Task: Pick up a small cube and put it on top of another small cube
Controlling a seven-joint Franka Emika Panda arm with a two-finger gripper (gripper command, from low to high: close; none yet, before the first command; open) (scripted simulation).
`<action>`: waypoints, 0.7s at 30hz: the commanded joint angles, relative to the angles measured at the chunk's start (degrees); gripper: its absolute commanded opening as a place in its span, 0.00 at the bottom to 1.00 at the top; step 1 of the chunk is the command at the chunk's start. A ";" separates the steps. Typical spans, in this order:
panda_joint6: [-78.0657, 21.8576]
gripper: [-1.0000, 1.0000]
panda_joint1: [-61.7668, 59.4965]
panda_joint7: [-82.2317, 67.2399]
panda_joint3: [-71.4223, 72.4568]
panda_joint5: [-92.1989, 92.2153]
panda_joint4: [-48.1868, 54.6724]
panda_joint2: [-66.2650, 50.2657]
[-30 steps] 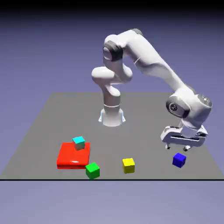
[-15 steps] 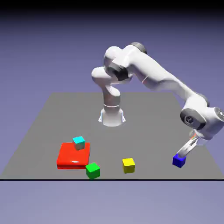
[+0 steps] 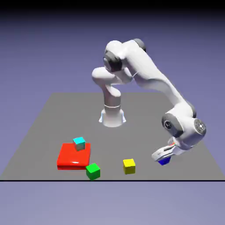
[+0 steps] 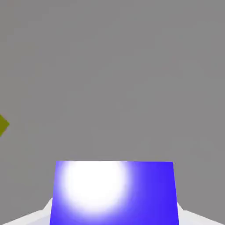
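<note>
Exterior and hand views, one moment. My end effector [image 3: 163, 157] is clenched on the small dark blue cube [image 3: 165, 161], which sits at the near side of the grey counter [image 3: 44, 127], toward the exterior view's right. In the exterior view only a sliver of the cube shows, below and between my pale fingers [image 3: 159, 154]; whether it touches the counter or is just clear of it, I cannot tell. In the hand view the cube [image 4: 113, 193] fills the lower middle, wedged between my two finger tips [image 4: 39, 215], whose light grey surfaces peek out at either lower corner.

Being a cube, it has no long axis. In the hand view one flat face is turned squarely toward the camera, its upper edge level across the picture and its side edges nearly upright, so the cube sits straight in my grip rather than skewed. That face is saturated deep blue, with a broad white glare on its left half fading to plain blue on the right.

The small cyan cube [image 3: 79, 143], with greyish sides, rests on top of the flat red block [image 3: 72, 156] toward the exterior view's left, well apart from my end effector. A green cube [image 3: 92, 171] sits just in front of the red block, and a yellow cube [image 3: 129, 166] lies between the green cube and the blue one; a corner of the yellow cube [image 4: 2, 125] also shows at the left edge of the hand view.
</note>
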State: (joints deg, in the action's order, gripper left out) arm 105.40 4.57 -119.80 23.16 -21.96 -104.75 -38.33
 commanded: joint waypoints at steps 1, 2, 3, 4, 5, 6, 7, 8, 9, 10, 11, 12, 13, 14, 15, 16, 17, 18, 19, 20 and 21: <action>0.30 0.00 0.12 0.11 -2.08 1.40 -0.96 1.11; 0.58 0.00 0.23 0.25 -4.16 2.65 -1.92 2.23; 0.86 0.00 0.35 0.40 -6.23 3.89 -2.88 3.34; 1.15 0.00 0.46 0.55 -8.31 5.14 -3.84 4.45; 1.43 0.00 0.58 0.70 -10.39 6.39 -4.80 5.57; 1.71 0.00 0.69 0.85 -12.46 7.63 -5.75 6.68; 1.99 0.00 0.81 1.00 -14.54 8.88 -6.71 7.80; 2.28 0.00 0.92 1.14 -16.62 10.12 -7.67 8.91; 2.56 0.00 1.04 1.29 -18.69 11.37 -8.63 10.02; 2.84 0.00 1.15 1.44 -20.77 12.61 -9.59 11.14; 3.12 0.00 1.27 1.59 -22.85 13.86 -10.55 12.25; 3.40 0.00 1.38 1.74 -24.92 15.10 -11.51 13.36; 3.69 0.00 1.50 1.89 -27.00 16.35 -12.47 14.48; 3.97 0.00 1.61 2.03 -29.07 17.59 -13.43 15.59; 4.25 0.00 1.73 2.18 -31.15 18.84 -14.38 16.70; 4.53 0.00 1.84 2.33 -33.23 20.09 -15.34 17.82; 4.81 0.00 1.96 2.48 -35.30 21.33 -16.30 18.93; 5.10 0.00 2.07 2.63 -37.38 22.58 -17.26 20.04; 5.38 0.00 2.19 2.78 -39.46 23.82 -18.22 21.16; 5.66 0.00 2.30 2.92 -41.53 25.07 -19.18 22.27; 5.94 0.00 2.42 3.07 -43.61 26.31 -20.14 23.38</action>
State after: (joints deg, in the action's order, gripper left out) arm 111.32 6.98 -116.66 -20.45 4.18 -124.88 -14.95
